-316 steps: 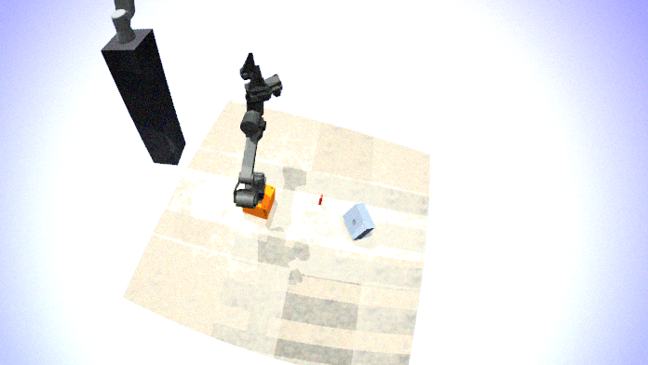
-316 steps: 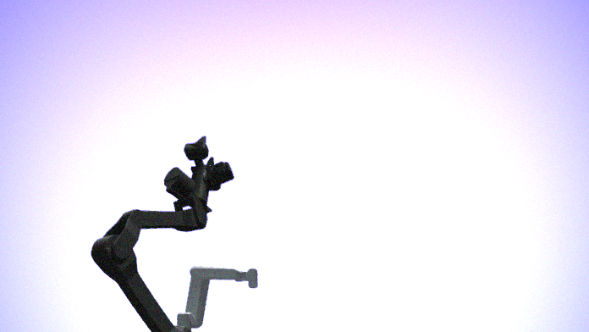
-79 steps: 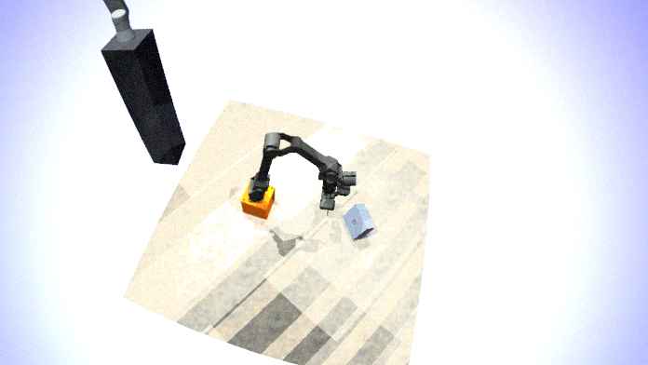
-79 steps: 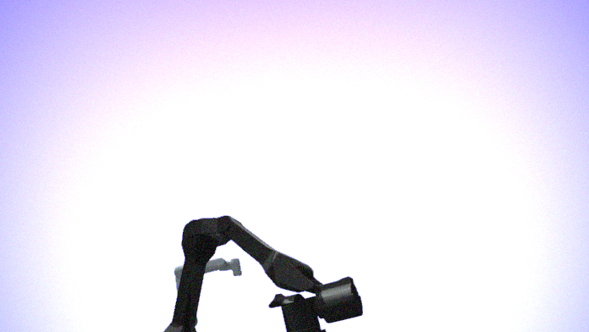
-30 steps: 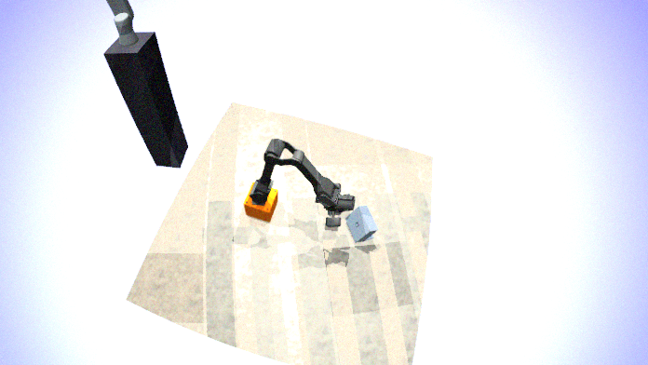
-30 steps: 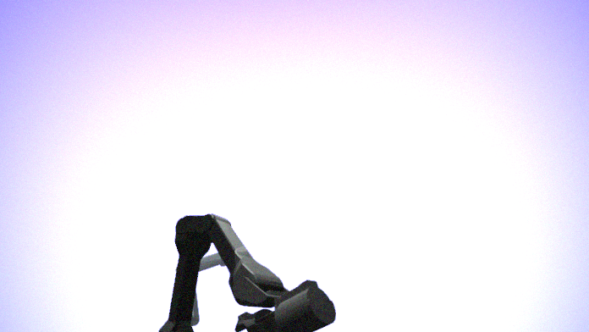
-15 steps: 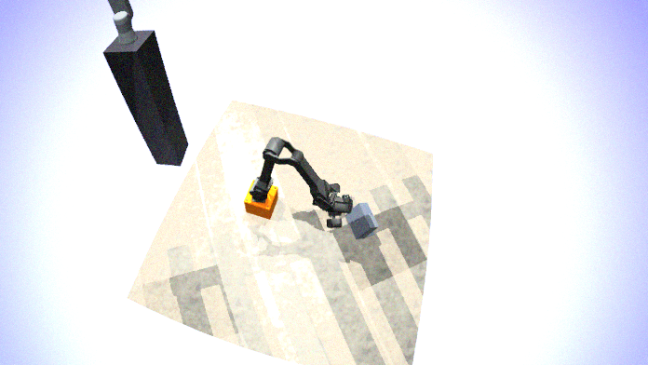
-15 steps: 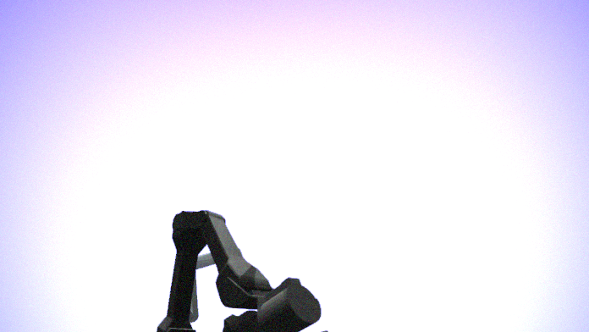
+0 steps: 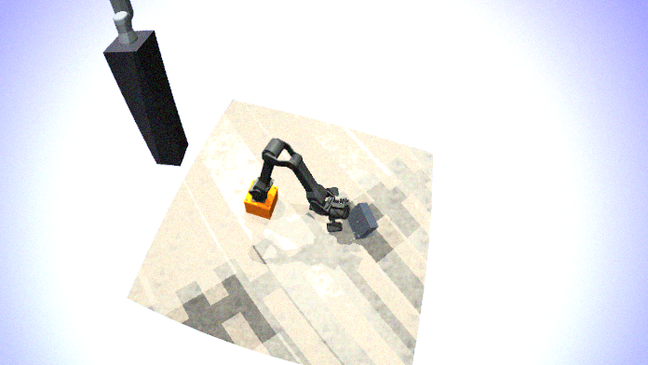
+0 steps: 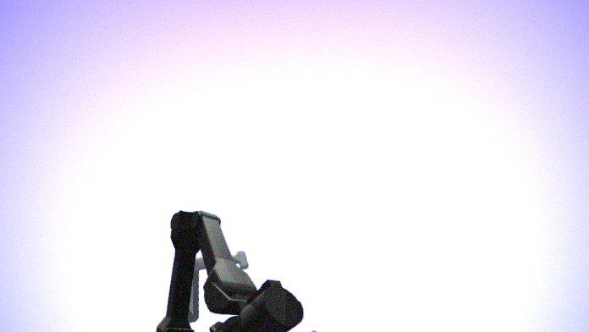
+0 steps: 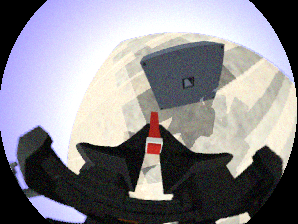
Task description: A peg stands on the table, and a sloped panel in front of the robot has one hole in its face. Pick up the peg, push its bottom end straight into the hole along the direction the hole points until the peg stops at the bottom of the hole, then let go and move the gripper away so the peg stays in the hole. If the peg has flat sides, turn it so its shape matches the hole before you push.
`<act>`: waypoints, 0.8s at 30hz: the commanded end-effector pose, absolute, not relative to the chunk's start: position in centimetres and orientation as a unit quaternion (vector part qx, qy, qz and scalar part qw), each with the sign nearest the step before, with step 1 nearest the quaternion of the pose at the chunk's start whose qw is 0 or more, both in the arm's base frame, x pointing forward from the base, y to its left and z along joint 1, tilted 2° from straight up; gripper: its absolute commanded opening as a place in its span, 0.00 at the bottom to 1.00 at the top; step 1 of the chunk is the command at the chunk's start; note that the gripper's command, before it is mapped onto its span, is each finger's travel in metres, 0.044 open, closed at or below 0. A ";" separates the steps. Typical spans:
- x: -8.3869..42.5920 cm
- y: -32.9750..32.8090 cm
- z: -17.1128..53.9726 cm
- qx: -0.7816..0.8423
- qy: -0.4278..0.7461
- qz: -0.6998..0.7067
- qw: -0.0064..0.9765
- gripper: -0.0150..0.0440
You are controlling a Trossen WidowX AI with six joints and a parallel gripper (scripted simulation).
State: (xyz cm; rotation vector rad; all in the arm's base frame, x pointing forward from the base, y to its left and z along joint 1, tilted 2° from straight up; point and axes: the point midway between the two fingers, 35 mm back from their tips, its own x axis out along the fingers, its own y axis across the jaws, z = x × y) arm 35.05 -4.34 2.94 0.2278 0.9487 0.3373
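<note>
My gripper (image 11: 153,127) (image 9: 338,211) is shut on the red peg (image 11: 154,146), which has a pale band. In the wrist view the peg's narrow far end points up the picture, just below and left of the panel's lower-left corner, outside the hole. The blue-grey sloped panel (image 11: 170,65) (image 9: 360,221) is ahead of the gripper. Its small square hole (image 11: 188,83) is up and right of the peg in the wrist view. In the top view the gripper is close to the panel's left side and hides the peg. The exterior view shows neither peg nor panel.
The orange base block (image 9: 259,209) is under the arm's foot, left of the panel in the top view. A tall black pillar (image 9: 149,100) with a grey part on top stands beyond the table's upper-left edge. Patterned table (image 9: 298,279) surrounds the panel. The exterior view shows the upper arm (image 10: 184,275).
</note>
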 end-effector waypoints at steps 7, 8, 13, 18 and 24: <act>35.0 -5.4 3.0 0.100 0.421 0.173 0.885 0.25; 35.0 -5.5 3.0 0.099 0.417 0.174 0.886 0.25; 34.9 -6.1 3.1 0.093 0.402 0.178 0.893 0.25; 34.8 -6.6 3.2 0.087 0.386 0.181 0.900 0.25; 34.6 -7.3 3.3 0.079 0.366 0.185 0.908 0.25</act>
